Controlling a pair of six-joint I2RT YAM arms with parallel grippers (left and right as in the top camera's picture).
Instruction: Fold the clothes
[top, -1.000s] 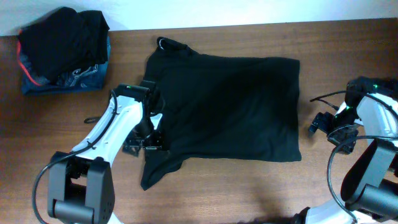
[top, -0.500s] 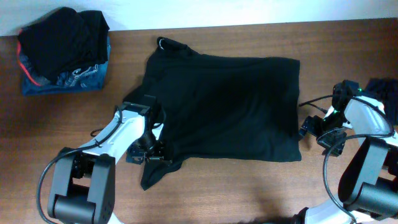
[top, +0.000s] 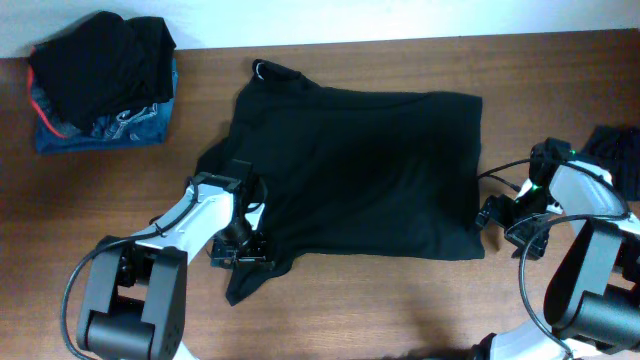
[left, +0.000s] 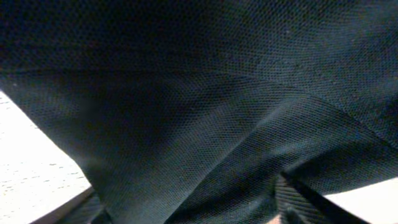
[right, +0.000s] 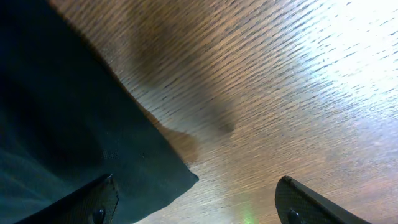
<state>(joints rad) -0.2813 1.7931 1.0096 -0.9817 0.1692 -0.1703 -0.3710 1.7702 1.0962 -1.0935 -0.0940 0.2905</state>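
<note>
Right gripper (top: 492, 213) moved in to T-shirt (top: 370, 170) corner, jaws wide and empty, left gripper (top: 243, 252) spread wide over sleeve fabric

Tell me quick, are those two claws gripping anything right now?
Left gripper: jaws open, straddling the black T-shirt fabric.
Right gripper: jaws open, holding nothing.

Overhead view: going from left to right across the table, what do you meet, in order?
A pile of dark clothes → left gripper → black T-shirt → right gripper → dark item at the right edge.
</note>
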